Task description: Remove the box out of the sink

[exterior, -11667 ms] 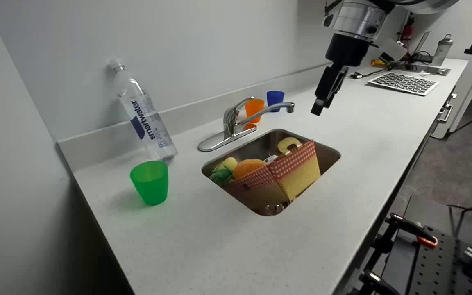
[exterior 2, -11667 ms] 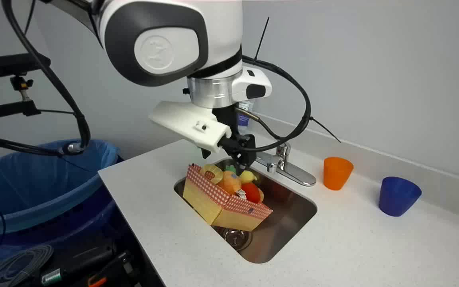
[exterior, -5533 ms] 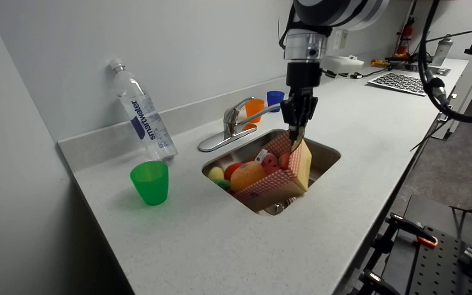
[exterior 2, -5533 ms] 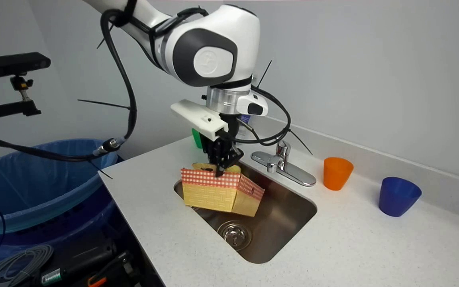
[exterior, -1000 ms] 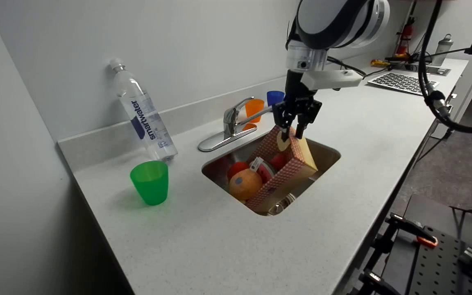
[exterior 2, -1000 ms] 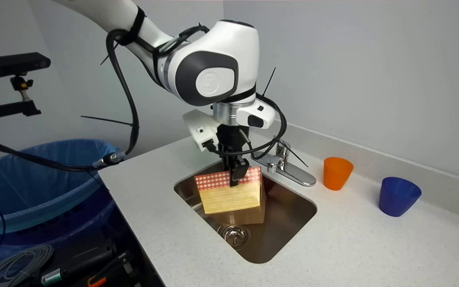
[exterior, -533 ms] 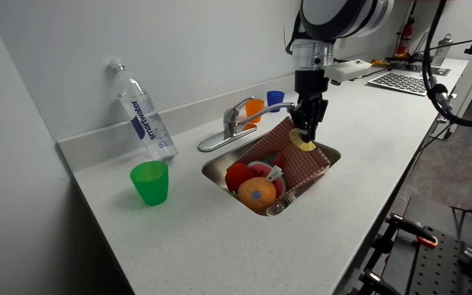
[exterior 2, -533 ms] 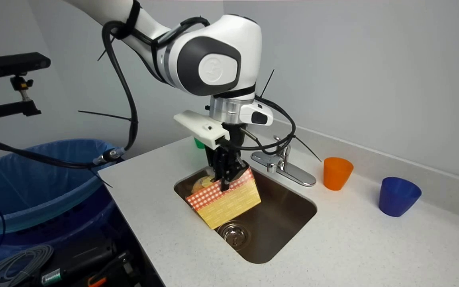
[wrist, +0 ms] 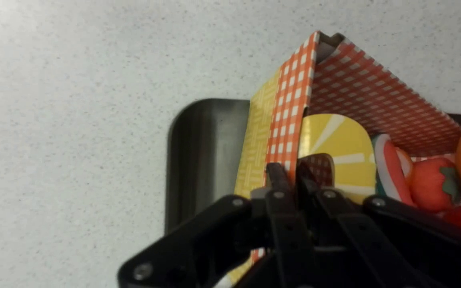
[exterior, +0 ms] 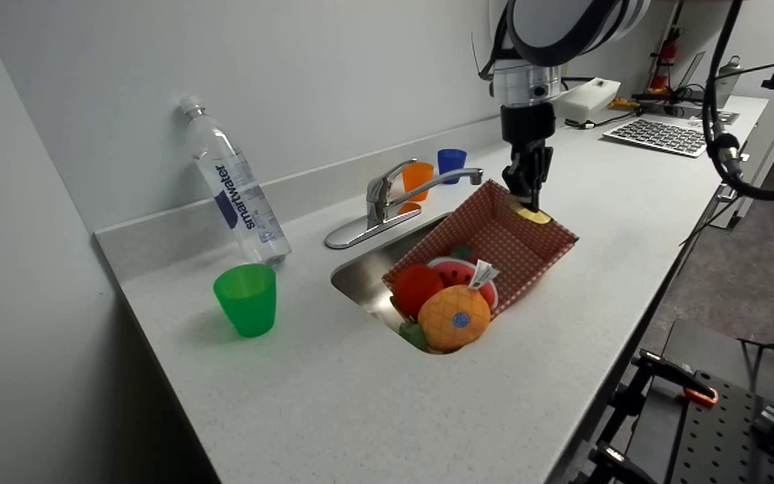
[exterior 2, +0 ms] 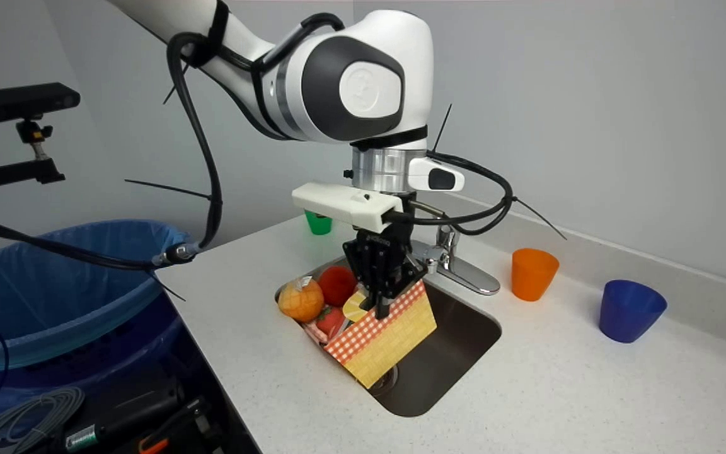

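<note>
The box point(exterior 2: 394, 347), yellow below with a red-checked band, hangs tilted in and above the sink point(exterior 2: 460, 331). My gripper point(wrist: 292, 178) is shut on the upper edge of one side wall. In the wrist view one finger lies outside on the checked band point(wrist: 288, 108), the other inside by the yellow handle flap point(wrist: 346, 132). An exterior view shows the gripper point(exterior: 529, 202) above the raised end, with the opening tipped toward the camera. Toward the low end lie a plush orange point(exterior: 453, 319), a red fruit point(exterior: 416, 290) and a watermelon slice point(exterior: 451, 270). The box's underside is hidden.
The faucet point(exterior: 380, 202) stands behind the sink, its spout near the box. An orange cup point(exterior 2: 533, 274) and a blue cup point(exterior 2: 631, 310) are farther along the counter. A green cup point(exterior: 246, 299) and a leaning water bottle point(exterior: 236, 188) stand at the opposite end.
The jaws have closed on the box's wall. The gripper is lower and the box higher, and both have turned, the box tilting more and reaching past the sink's rim. The fruit lies nearer its low end.
</note>
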Available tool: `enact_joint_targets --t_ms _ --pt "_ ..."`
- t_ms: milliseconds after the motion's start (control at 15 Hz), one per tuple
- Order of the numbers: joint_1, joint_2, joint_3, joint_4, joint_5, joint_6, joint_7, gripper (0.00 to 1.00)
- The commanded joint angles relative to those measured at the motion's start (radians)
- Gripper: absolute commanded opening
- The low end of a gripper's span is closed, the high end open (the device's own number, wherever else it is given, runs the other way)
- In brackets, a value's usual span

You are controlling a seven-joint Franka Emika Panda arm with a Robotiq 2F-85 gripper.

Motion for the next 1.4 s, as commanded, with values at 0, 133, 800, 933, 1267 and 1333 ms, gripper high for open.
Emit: enact_joint_targets --t_ms 0,133,800,933,1267,1333 --pt "-0.032 -0.016 -0.032 0.022 -0.052 -0.045 -0.034 0.03" --pt "-0.047 -0.021 -0.050 0.025 -0.059 -0.041 -0.033 0.03" --pt "-0.132 -0.033 -0.148 0.034 -0.049 0.125 -0.075 0.03" --pt "-0.147 -0.024 -0.174 0.035 0.029 0.200 -0.134 0.03" --pt "-0.180 0.012 -0.231 0.051 0.195 0.275 -0.266 0.03" --pt "-0.189 0.020 -0.240 0.053 0.209 0.279 -0.281 0.03"
